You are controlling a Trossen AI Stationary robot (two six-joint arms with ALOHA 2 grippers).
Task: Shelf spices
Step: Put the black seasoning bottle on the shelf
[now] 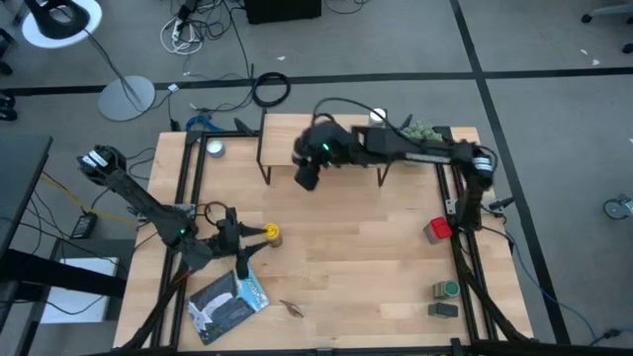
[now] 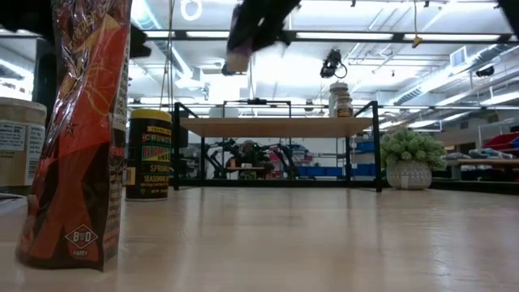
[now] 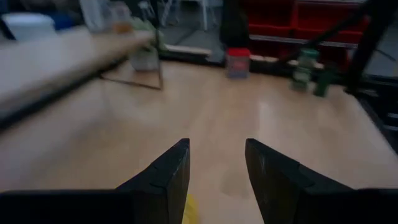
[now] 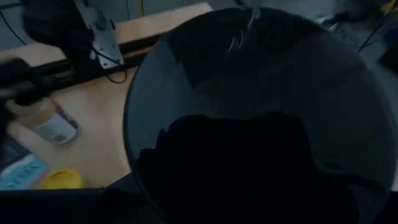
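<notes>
right gripper point(image 1: 308, 174) clenched on black-lidded jar point(image 4: 261, 112), above shelf point(image 1: 326, 138) at upper centre; left gripper point(image 1: 259, 233) released beside yellow jar point(image 1: 272, 233), lower left.

Table centre point(image 1: 346, 237) open; shelf point(image 1: 336, 138) and right arm point(image 1: 396, 146) block far side, yellow jar point(image 1: 272, 233) left.

High cam is looking straight down; low cam is facing level across the table at the shelf point(image 2: 276, 126), which both are sharing.
</notes>
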